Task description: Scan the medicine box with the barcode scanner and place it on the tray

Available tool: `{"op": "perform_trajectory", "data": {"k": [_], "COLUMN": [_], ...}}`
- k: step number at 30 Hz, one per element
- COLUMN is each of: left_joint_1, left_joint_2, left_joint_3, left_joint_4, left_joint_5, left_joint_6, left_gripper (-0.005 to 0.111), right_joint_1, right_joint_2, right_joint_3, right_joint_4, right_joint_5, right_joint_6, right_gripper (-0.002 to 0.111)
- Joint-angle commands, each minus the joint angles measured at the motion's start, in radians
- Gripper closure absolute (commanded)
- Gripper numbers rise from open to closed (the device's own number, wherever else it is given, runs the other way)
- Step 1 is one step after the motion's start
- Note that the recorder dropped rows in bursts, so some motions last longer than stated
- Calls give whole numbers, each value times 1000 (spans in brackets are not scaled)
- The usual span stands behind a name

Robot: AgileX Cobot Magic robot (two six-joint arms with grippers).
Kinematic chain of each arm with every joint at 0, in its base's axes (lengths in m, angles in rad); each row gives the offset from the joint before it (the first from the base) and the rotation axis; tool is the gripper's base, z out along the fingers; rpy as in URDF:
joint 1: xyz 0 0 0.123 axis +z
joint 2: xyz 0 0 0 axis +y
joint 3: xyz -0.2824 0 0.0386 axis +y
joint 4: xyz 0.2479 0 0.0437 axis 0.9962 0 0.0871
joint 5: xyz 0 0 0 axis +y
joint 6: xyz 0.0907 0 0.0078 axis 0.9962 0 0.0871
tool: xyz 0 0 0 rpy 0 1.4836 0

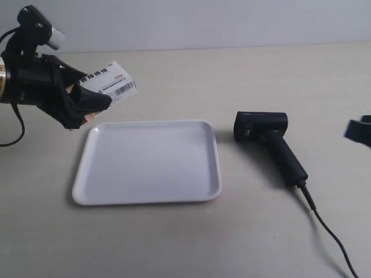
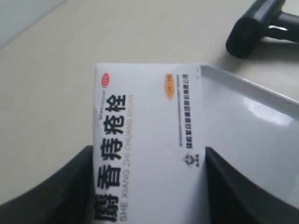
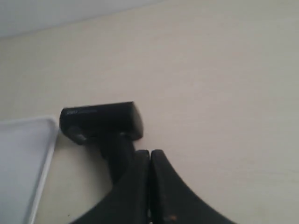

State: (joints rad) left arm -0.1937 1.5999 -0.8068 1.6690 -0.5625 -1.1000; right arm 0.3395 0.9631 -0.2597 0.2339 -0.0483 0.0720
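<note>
The white medicine box (image 1: 109, 82) hangs in the air above the tray's far left corner, barcode face toward the exterior camera. My left gripper (image 1: 87, 101) is shut on the medicine box (image 2: 145, 140), whose black lettering fills the left wrist view between the two dark fingers (image 2: 51, 186). The white tray (image 1: 148, 162) lies flat on the table, and its rim (image 2: 243, 86) shows past the box. To the right of the tray lies the black barcode scanner (image 1: 269, 142) on its side, cable trailing toward the front. My right gripper (image 3: 150, 154) is shut and empty, above the table to the right of the scanner (image 3: 100, 121).
The scanner's black cable (image 1: 327, 229) runs across the beige table toward the front right corner. A pale wall closes off the far edge of the table. My right gripper (image 1: 359, 130) shows only at the exterior view's right edge.
</note>
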Motion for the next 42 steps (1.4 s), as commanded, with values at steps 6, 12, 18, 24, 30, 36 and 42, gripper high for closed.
{"op": "perform_trajectory", "data": {"k": [6,12,18,24,30,36,42], "left_joint_1": [-120,-144,-144,-144,-144,-144,-144], "left_joint_2": [69,148,158,158,158,158,158], "left_joint_3": [-34,-62,-65,-65,-58,-35,-16], "left_joint_4": [-5,-5,-3,61,75,75,75], "left_joint_5": [21,82,75,53,31,-41,-46], "left_joint_6": [135,135,128,97,112,274,368], "left_gripper": [107,107,107,107,107,107,107], "right_joint_1": [166,166,166,164,164,150,111], "right_joint_2": [460,586,670,780,887,931,925], "right_joint_3": [-203,-248,-248,-300,-382,-426,-426], "right_joint_4": [-8,-8,-8,-8,30,79,79], "right_joint_5": [-93,-91,-189,-229,-216,-182,-163], "right_joint_6": [-127,-135,-167,-191,-299,-390,-412], "right_gripper": [60,22,20,20,24,36,73]}}
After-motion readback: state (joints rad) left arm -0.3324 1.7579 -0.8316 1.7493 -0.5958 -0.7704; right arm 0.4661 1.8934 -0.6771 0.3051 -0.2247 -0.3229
